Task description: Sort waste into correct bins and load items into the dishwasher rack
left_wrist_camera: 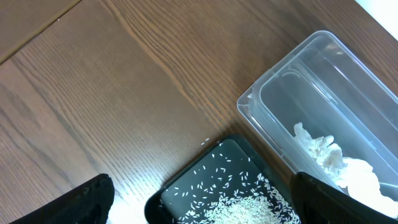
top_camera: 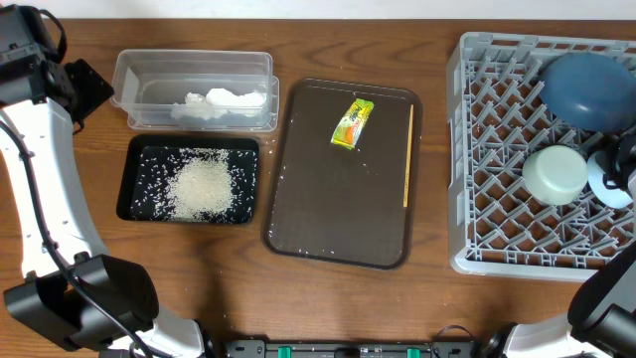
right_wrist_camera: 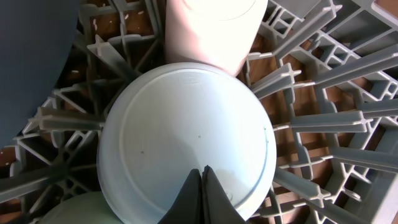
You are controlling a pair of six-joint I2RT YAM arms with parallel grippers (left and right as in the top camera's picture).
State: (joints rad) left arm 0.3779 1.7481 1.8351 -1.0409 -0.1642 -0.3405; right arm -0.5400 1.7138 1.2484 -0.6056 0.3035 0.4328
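Finds the right jaws clenched empty over the light blue bowl (right_wrist_camera: 186, 130) in the dishwasher rack (top_camera: 497, 149), the left jaws released above the black tray (left_wrist_camera: 177, 180), and the thin wooden stick (top_camera: 408, 154) well left of the right jaws, lying fore-and-aft, nearer them than the left pair.

Rice (top_camera: 202, 186) lies in the black tray (top_camera: 134, 169), tissue (top_camera: 224, 100) in the tub (top_camera: 134, 75). Wrapper (top_camera: 353, 123) and stick (top_camera: 408, 154) lie left of the rack (top_camera: 497, 149). It holds plate (top_camera: 586, 88), mint bowl (top_camera: 556, 174), blue bowl (right_wrist_camera: 186, 137), cup (right_wrist_camera: 211, 28).

The right arm (top_camera: 628, 154) hides much of the light blue bowl (top_camera: 604, 185) overhead.
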